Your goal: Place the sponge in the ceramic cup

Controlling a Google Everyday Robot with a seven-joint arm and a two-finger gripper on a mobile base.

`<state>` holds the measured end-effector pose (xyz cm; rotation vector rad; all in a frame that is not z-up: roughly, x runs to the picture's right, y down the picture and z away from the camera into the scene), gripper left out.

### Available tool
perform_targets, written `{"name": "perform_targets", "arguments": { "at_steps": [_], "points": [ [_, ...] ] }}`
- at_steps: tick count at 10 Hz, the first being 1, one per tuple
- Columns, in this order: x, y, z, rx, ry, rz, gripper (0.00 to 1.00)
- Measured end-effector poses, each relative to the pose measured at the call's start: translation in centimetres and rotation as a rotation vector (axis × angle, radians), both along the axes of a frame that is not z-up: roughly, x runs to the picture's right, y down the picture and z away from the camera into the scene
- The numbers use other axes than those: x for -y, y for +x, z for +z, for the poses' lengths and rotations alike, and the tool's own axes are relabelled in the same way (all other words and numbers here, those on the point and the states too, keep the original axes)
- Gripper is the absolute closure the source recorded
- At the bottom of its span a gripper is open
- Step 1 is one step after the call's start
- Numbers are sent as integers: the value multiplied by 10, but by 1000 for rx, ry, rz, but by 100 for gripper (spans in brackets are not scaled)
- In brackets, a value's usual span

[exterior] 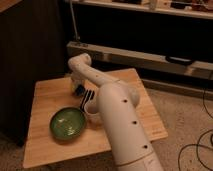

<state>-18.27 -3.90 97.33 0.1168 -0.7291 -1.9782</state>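
Our gripper point(77, 88), its grasp impossible to tell, sits low at the sponge point(80, 93); we judge it needs a sure hold, then a carry to the ceramic cup point(92, 108).

The green bowl point(68, 123) is a leafy mid-green, mottled paler inside, and sits on a bench point(45, 145) of light honey-coloured wood with faint grain lines. Just right of the bowl, the ceramic cup point(92, 108) is white (its inside a shade paler still). Beyond the cup, up and right of the bowl, lies a black-and-white striped piece point(89, 96). The arm point(117, 115) is off-white with small dark dots along its shell. The tool point(78, 87), beyond the bowl's far rim beside the stripes, looks dark, and the blue patch at it is the sponge point(79, 92). The cabinet point(30, 55), behind and left of the bowl, is near black.
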Motion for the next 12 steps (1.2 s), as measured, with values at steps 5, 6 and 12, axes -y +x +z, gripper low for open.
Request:
{"name": "perform_targets", "arguments": {
  "at_steps": [5, 6, 12],
  "points": [
    [54, 54, -121, 293, 99, 144, 100],
    [60, 67, -147, 336, 117, 157, 100],
    [5, 81, -222, 396, 154, 142, 100]
  ]
}}
